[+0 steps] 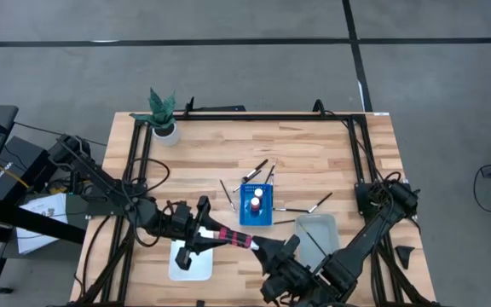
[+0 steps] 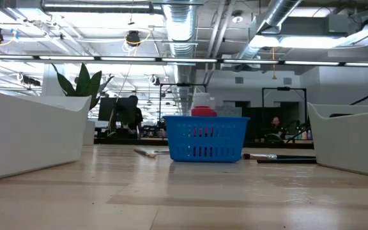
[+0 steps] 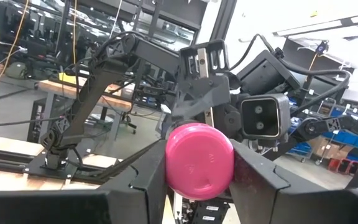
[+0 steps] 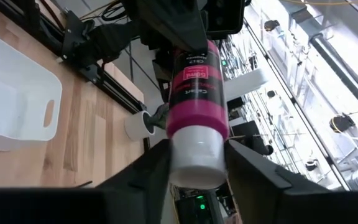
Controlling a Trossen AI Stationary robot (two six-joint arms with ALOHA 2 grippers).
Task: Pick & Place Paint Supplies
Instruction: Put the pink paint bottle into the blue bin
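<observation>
Left gripper (image 1: 201, 236) is clamped on the base end of a pink plastic paint bottle with a white cap (image 1: 231, 238), held level in the air above the front of the light wooden worktop (image 1: 314, 162); its wrist view shows the round pink bottle base (image 3: 199, 160) seated between both dark fingers (image 3: 143, 180). Right gripper (image 1: 261, 246) meets the bottle from the opposite end: its wrist view has the white cap (image 4: 197, 155) sitting between its two fingers (image 4: 157, 163), which stand close around the cap; whether they already press on it cannot be told. Judgement: this is a mid-air handover, left to right, at the point where the receiver takes hold. Below the bottle, on the left, lies a white rectangular tray (image 1: 191, 260); a grey rectangular tray (image 1: 316, 232) lies on the right, beside the right arm. Further back, mid-worktop, a blue square rack (image 1: 257, 205) carries two more small bottles, one of them red with a white cap (image 1: 255, 205). Thin dark-handled brushes (image 1: 257, 168) lie scattered around the rack. A small potted plant (image 1: 164, 115) stands at the far left corner. Next move, as judged: the right gripper must be firm on the cap before the left one lets go; a loose hold on a smooth cap risks a slip.
</observation>
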